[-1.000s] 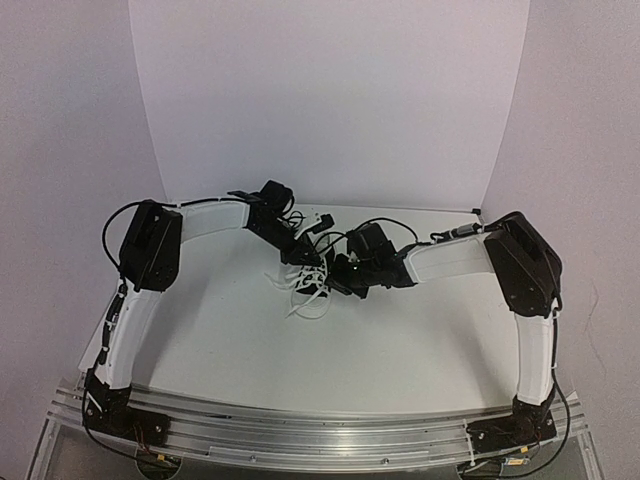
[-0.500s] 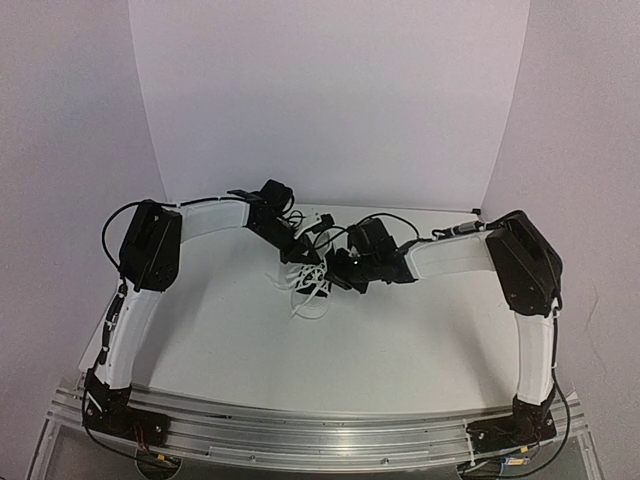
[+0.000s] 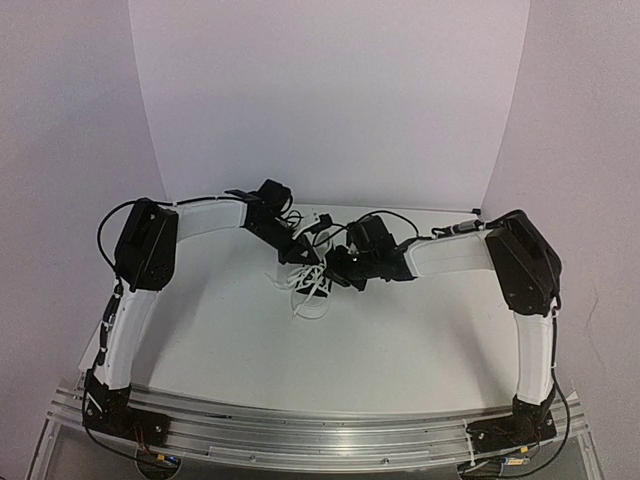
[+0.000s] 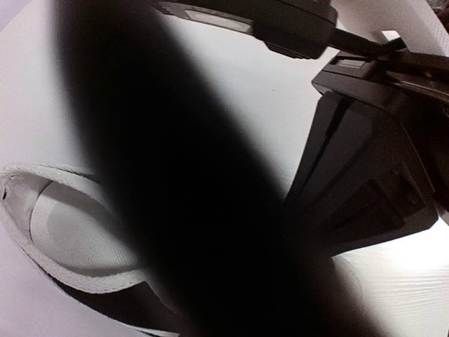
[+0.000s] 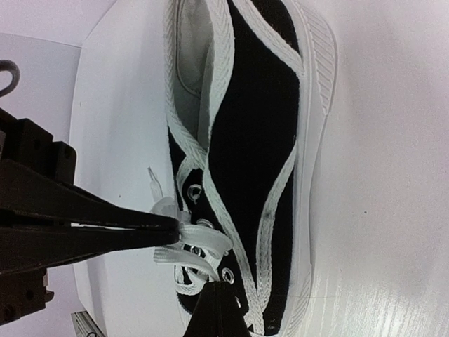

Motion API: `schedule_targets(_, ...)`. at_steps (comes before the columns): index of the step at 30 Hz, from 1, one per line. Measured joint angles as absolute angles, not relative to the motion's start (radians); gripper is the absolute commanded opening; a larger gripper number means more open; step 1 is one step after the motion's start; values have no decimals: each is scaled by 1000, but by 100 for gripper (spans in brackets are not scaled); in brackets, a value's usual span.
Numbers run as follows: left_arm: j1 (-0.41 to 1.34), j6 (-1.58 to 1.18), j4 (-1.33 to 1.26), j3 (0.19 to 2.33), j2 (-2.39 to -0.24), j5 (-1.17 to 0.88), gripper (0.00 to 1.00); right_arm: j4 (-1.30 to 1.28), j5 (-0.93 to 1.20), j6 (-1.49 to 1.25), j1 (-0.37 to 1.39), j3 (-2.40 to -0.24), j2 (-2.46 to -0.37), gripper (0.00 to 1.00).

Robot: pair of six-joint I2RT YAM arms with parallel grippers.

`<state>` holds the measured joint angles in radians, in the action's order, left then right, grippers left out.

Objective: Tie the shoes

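Left wrist view is mostly blocked by a dark blur; the sneaker (image 4: 66, 232) heel opening shows, lower left, and the other gripper, right. Right wrist: right tool (image 5: 170, 226) pressed together, pinching the white laces (image 5: 203, 242) beside the eyelets. Left tool (image 3: 300, 256) closed, can't tell if it grips lace. Both arms bent inward, meeting mid counter (image 3: 400, 340) over the sneaker, mostly hidden there. White backdrop (image 3: 330, 100) behind.

Soft, even light on the worktop (image 3: 400, 330), faint shadows. A dark blurred shape (image 4: 182, 210) fills the left wrist view; right wrist shows the shoe (image 5: 259, 140) sharp.
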<state>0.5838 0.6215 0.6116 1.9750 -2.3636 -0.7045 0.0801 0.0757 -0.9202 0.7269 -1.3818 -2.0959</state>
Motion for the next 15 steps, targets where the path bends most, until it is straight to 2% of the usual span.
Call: schedule_targets(15,586,603,604,1967,-2323,-708,0,81,79,-926,727,-1383,-2097,0)
